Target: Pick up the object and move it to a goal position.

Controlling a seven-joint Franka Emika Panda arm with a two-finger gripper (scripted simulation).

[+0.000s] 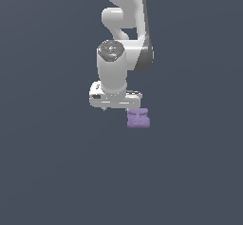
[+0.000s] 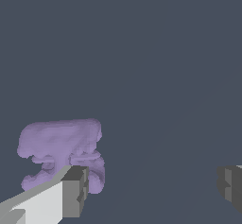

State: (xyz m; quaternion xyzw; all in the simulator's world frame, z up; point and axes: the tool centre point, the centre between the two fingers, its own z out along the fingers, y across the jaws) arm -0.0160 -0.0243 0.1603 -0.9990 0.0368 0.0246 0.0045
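The object is a small lumpy lavender-purple block lying on the dark grey floor, just below the white gripper hand and toward the exterior view's right of it. My gripper points straight down, and its fingers are hardly visible in the exterior view. In the wrist view the gripper is open, with its two grey fingertips far apart. The object sits beside and partly behind one fingertip, outside the gap. Nothing is between the fingers.
A plain dark grey surface fills both views. The white arm rises above the gripper toward the top of the exterior view. No other objects or any goal marker are visible.
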